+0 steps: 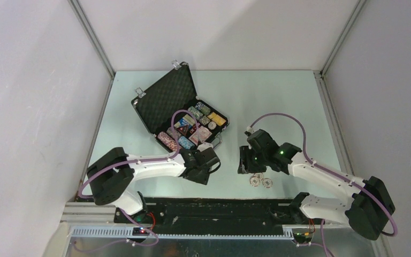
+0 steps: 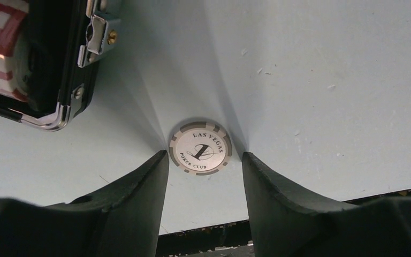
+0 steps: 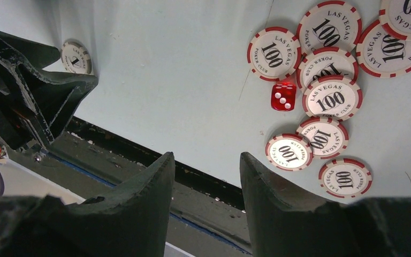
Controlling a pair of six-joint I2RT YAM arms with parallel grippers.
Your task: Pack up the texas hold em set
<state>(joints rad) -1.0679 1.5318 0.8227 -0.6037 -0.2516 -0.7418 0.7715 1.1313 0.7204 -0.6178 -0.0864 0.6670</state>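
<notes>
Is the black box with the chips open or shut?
Open. The lid stands tipped back with its foam showing, and the chips sit uncovered inside.

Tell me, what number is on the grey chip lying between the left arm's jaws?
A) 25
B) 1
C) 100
B: the grey chip has a big 1 printed in its middle, between the words Las Vegas and Poker Club.

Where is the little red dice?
In the right wrist view, the red die lies on the table, right of centre, tucked among the red-rimmed 100 chips.
</notes>
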